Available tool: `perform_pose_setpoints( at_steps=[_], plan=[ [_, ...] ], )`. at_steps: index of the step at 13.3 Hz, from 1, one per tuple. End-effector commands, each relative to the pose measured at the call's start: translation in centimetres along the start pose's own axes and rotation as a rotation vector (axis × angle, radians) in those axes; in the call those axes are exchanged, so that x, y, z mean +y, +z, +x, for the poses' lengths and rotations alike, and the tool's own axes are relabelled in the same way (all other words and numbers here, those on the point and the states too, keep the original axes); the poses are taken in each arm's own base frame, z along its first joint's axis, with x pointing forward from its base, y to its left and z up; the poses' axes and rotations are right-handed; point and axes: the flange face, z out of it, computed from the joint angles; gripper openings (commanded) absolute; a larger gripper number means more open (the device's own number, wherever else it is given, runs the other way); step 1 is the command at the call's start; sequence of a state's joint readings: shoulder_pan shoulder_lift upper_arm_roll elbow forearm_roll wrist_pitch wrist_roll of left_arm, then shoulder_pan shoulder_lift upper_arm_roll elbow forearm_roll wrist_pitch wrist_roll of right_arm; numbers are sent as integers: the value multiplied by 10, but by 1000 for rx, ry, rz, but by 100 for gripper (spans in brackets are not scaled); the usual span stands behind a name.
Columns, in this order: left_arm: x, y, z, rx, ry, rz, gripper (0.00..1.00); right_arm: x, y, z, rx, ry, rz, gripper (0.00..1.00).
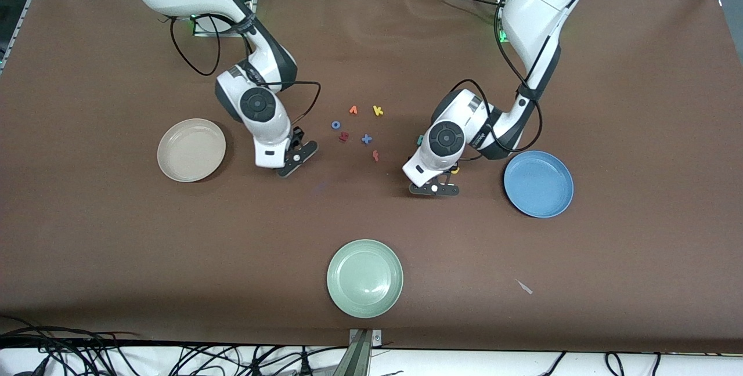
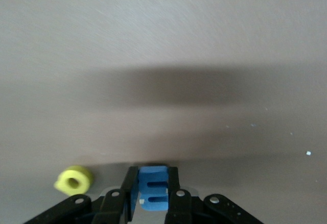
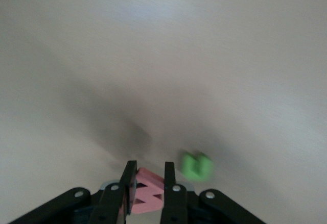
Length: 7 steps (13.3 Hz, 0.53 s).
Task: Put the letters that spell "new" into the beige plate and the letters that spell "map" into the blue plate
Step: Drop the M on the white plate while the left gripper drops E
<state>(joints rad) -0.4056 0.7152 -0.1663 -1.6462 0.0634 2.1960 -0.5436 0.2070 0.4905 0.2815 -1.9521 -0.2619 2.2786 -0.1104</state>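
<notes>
Brown cloth covers the table in the front view, with the beige plate toward the right arm's end and the blue plate toward the left arm's end, both bare. A pale green plate sits nearest the camera. Between the arms lie a blue o, an orange letter, a yellow k, a dark red letter, a blue cross-shaped letter and a red f. The right gripper is low just beside the beige plate; the left gripper is low near the blue plate, a teal letter peeking out beside its wrist.

Over to the left wrist view: jaws clamped on the blue m, the yellow a just beside on the cloth.

Right wrist view: fingers pinched on the pink w, the green n close by.
</notes>
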Motion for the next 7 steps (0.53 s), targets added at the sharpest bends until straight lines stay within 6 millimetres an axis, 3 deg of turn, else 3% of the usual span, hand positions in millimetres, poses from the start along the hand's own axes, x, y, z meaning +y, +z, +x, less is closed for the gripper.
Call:
perform_pose_setpoints(
  at_steps=[1, 3, 7],
  plan=[
    [-33, -60, 16, -17, 18, 30, 0, 60, -25, -27, -76, 40, 68, 5],
    [-59, -89, 30, -63, 81, 54, 0, 98, -26, -53, -121, 104, 55, 5],
    [-139, -98, 50, -134, 258, 42, 1, 154, -21, -116, -131, 84, 33, 5]
  ],
)
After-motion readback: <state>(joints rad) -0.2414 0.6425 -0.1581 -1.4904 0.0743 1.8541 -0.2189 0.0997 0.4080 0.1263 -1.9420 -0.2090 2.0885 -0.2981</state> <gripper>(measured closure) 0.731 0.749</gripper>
